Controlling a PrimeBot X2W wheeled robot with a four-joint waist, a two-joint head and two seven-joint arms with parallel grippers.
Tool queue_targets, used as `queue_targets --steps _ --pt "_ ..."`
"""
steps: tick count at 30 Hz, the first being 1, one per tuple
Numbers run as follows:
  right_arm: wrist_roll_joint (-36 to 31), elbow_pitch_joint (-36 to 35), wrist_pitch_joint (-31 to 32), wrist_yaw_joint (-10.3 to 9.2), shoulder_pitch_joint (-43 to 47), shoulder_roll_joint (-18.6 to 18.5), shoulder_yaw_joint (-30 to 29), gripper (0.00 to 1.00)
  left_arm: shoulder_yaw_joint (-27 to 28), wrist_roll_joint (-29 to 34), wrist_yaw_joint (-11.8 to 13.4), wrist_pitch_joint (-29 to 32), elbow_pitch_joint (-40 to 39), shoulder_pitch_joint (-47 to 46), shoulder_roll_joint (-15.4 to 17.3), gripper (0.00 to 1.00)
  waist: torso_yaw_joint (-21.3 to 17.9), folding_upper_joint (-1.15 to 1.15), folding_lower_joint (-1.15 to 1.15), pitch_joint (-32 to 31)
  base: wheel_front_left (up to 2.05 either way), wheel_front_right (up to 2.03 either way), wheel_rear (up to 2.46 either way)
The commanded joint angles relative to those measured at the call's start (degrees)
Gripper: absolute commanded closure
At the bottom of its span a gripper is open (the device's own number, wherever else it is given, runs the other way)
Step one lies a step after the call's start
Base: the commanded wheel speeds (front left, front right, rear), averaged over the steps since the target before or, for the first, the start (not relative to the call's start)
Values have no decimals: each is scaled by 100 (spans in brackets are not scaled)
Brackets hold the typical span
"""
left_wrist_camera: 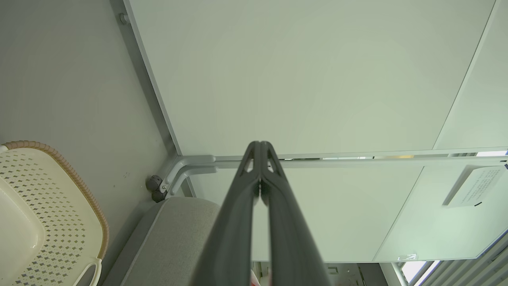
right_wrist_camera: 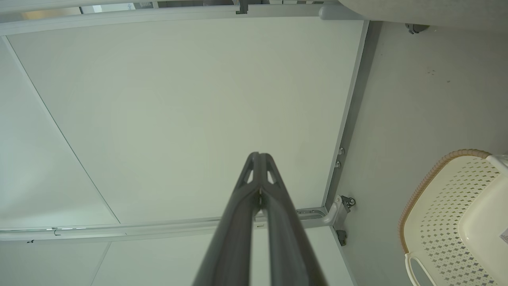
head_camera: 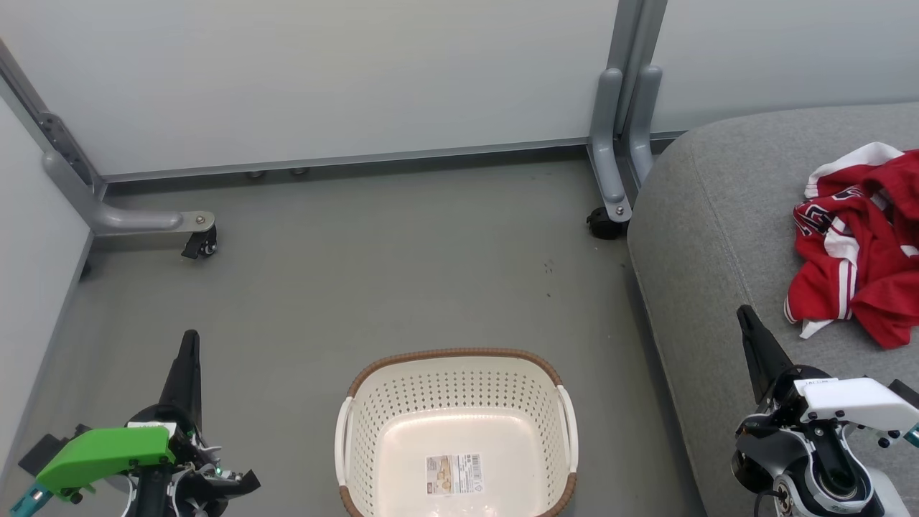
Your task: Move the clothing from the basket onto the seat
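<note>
Bright red clothing (head_camera: pixel 872 244) is lying, partly cropped, on the grey upholstered seat (head_camera: pixel 711 251) at three o'clock. The left gripper (head_camera: pixel 190 339) and right gripper (head_camera: pixel 744 314) are sitting pinched together.

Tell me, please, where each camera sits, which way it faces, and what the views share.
Head view: on the robot's head, looking forward and down at the floor, the basket and the seat bearing the clothing; the left gripper and right gripper rise from the bottom corners.
Left wrist view: on the left wrist, looking along its shut fingers at pale wall panels.
Right wrist view: on the right wrist, looking along its shut fingers at pale wall panels.
Shared: all three show the basket.
</note>
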Motion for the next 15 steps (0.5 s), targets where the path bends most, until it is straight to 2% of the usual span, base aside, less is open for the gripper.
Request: queue_targets --steps 1,15 --pt "-2 13 20 4 -36 -4 -15 100 13 -19 -25 28 -10 -71 3 100 0 0 0 0 0 0 0" --pt "-43 15 48 4 -40 26 -48 100 12 -20 -25 26 -10 -71 4 100 0 0 0 0 0 0 0"
